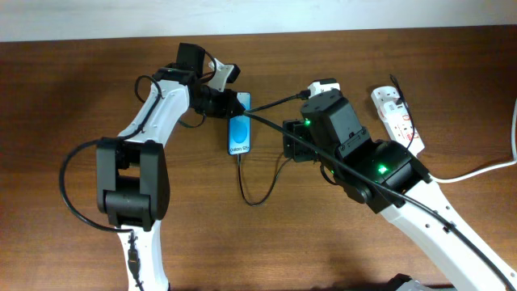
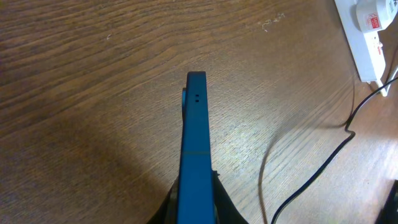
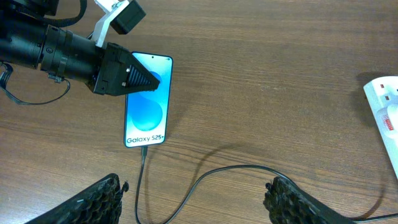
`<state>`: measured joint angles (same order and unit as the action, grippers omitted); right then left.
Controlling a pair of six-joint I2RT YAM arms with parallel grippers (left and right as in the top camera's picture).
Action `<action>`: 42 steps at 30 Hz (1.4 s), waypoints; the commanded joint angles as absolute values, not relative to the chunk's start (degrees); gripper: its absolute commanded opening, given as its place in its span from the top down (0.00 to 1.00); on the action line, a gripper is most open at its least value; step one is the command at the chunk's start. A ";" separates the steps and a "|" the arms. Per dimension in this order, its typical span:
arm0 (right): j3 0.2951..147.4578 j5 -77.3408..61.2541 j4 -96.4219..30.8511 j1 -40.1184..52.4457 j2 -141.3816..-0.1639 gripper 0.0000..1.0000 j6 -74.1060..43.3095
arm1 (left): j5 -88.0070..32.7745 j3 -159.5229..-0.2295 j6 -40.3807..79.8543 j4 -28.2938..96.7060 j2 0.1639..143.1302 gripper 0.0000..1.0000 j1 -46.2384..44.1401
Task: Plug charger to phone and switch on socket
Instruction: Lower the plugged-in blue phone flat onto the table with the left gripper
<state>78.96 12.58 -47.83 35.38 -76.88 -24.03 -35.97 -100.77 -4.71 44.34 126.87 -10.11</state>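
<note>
Slim rectangular blue-screened smartphone (image 3: 147, 106): held up above the brown wooden table (image 1: 65, 81), with bare wood open to its right. Left gripper (image 3: 142, 79): jaws clamped on the phone's upper end. Thin black charger cable (image 3: 205, 177): tip meets the phone's lower edge, slack looping below it. Right gripper (image 3: 196, 199): jaws wide apart, hovering to the phone's right, touching neither phone nor cable. White elongated power strip with red switches (image 1: 396, 117): well to the phone's right, near the table edge.
</note>
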 commanded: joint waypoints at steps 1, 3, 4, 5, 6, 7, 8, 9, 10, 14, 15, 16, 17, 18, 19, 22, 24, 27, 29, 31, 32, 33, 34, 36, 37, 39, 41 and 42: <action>79.81 12.25 -47.81 35.18 -76.99 0.23 -24.51 | -29.47 -101.12 -6.76 44.29 126.76 1.00 -9.28; 79.81 12.25 -47.88 35.18 -76.99 0.23 -24.51 | -29.45 -100.92 -6.76 45.15 127.46 0.95 -9.37; 79.81 12.25 -47.88 35.18 -76.99 0.23 -24.51 | -28.84 -100.86 -6.76 45.71 128.33 0.93 -9.37; 79.81 12.25 -47.86 35.18 -76.99 0.23 -24.51 | -28.80 -100.86 -6.74 46.00 129.62 0.95 -9.37; 79.81 12.27 -47.86 35.18 -76.99 0.23 -24.51 | -28.84 -100.86 -6.72 45.98 130.58 0.98 -9.39; 79.81 12.25 -47.86 35.18 -76.99 0.23 -24.51 | -28.77 -100.86 -6.74 45.98 131.28 0.98 -9.37; 79.81 12.25 -47.86 35.18 -76.99 0.23 -24.51 | -28.32 -100.86 -6.74 45.98 131.81 0.98 -9.37; 79.81 12.27 -47.83 35.18 -76.99 0.23 -24.51 | -27.33 -100.86 -6.74 45.98 132.14 0.95 -9.37; 79.81 12.27 -47.86 35.18 -76.99 0.23 -24.51 | -26.26 -100.86 -6.74 46.00 132.22 0.89 -9.37; 79.81 12.27 -47.86 35.18 -76.99 0.23 -24.51 | -25.43 -100.86 -6.76 45.95 132.22 0.81 -9.37; 79.81 12.25 -47.86 35.18 -76.99 0.23 -24.51 | -25.43 -100.86 -6.76 45.95 132.22 0.82 -9.37; 79.81 12.25 -47.86 35.18 -76.99 0.23 -24.51 | -25.43 -100.86 -6.76 45.95 132.22 0.85 -9.37; 79.81 12.27 -47.86 35.18 -76.99 0.23 -24.51 | -25.43 -100.86 -6.76 45.98 132.22 0.86 -9.37; 79.81 12.25 -47.88 35.18 -76.99 0.23 -24.51 | -25.43 -100.86 -6.76 46.00 132.22 0.85 -9.37; 79.81 12.27 -47.92 35.18 -76.99 0.23 -24.49 | -25.41 -100.86 -6.76 46.00 132.22 0.80 -9.37; 79.81 12.27 -48.27 35.18 -76.99 0.23 -24.49 | -24.99 -100.86 -6.76 46.00 132.22 0.66 -9.37; 79.81 12.25 -48.29 35.18 -76.99 0.23 -24.49 | -24.10 -100.86 -6.76 46.00 132.22 0.64 -9.37; 79.81 12.25 -48.29 35.18 -76.99 0.23 -24.49 | -23.86 -100.86 -6.76 46.00 132.22 0.60 -8.93; 79.81 12.25 -48.29 35.18 -76.99 0.23 -24.49 | -22.26 -100.86 -6.76 46.13 132.22 0.59 -8.69; 79.81 12.25 -48.29 35.18 -76.99 0.22 -24.49 | -20.58 -100.86 -6.76 46.15 132.22 0.58 -8.67; 79.81 12.25 -48.29 35.18 -76.99 0.19 -24.49 | -19.99 -100.86 -6.76 46.15 132.22 0.56 -8.69; 79.81 12.25 -48.29 35.18 -76.99 0.18 -24.49 | -19.11 -100.86 -6.76 46.15 132.22 0.53 -8.67; 79.81 12.25 -48.29 35.18 -76.99 0.17 -24.49 | -17.80 -100.86 -6.76 46.15 132.22 0.50 -8.67; 79.81 12.25 -48.34 35.18 -76.99 0.17 -24.49 | -15.38 -100.86 -6.76 46.15 132.22 0.43 -8.67; 79.81 12.25 -48.56 35.18 -76.99 0.17 -24.49 | -15.00 -100.86 -6.76 46.15 132.22 0.41 -8.69; 79.81 12.25 -48.95 35.18 -76.99 0.17 -24.51 | -14.96 -100.86 -6.76 46.15 132.22 0.40 -8.67; 79.81 12.27 -49.15 35.18 -76.99 0.11 -24.49 | -14.90 -100.88 -6.81 46.11 132.20 0.39 -8.67; 79.83 12.34 -49.10 35.18 -76.93 0.07 -24.47 | -13.78 -101.32 -6.79 46.17 132.20 0.38 -8.56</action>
